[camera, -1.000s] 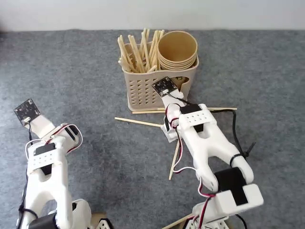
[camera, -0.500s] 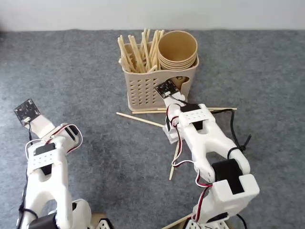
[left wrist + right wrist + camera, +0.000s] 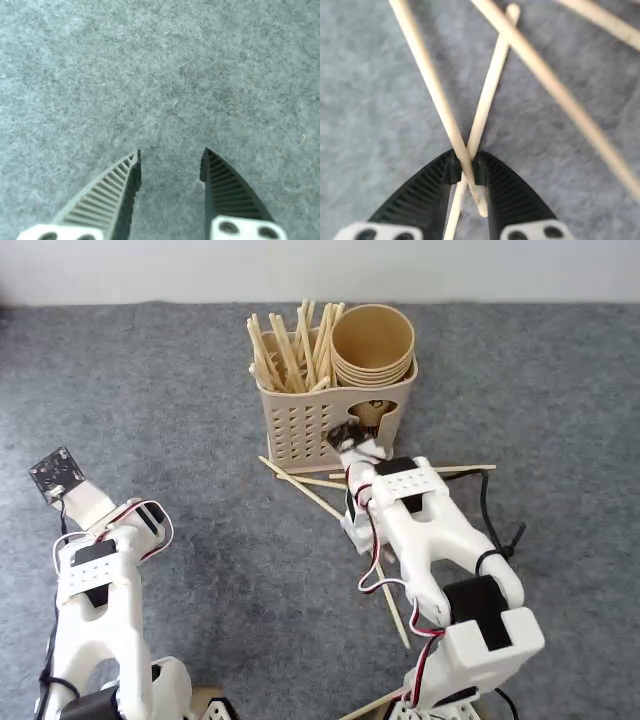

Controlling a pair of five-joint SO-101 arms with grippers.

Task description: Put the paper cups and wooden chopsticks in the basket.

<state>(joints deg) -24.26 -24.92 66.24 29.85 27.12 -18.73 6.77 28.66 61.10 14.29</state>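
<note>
**High view.** The basket (image 3: 300,430) stands at the far middle of the grey mat (image 3: 150,390). A stack of paper cups (image 3: 372,340) sits in one compartment, and a bundle of wooden chopsticks (image 3: 285,345) stands in the compartment beside it. The right arm (image 3: 430,530) reaches to just in front of the basket. Four loose chopsticks lie around its wrist:
- A diagonal chopstick (image 3: 300,489) runs from near the basket wall to beneath the wrist.
- A second chopstick (image 3: 315,481) lies close beside it.
- A third chopstick (image 3: 395,610) emerges on the near side of the arm.
- A fourth chopstick (image 3: 470,469) projects on the arm's other side.

The left arm (image 3: 95,590) is well apart from all of these, near the mat's corner.

**Left wrist view.** The left gripper (image 3: 171,151) hangs over bare mat. Its jaws are spread apart with nothing between them.

**Right wrist view.** The right gripper (image 3: 467,159) is closed on a gripped chopstick (image 3: 427,80), which passes between the jaws and ends just behind them. A crossing chopstick (image 3: 492,75) lies under it on the mat and meets it at the fingertips. Another chopstick (image 3: 555,85) slants past, apart from the jaws.
</note>
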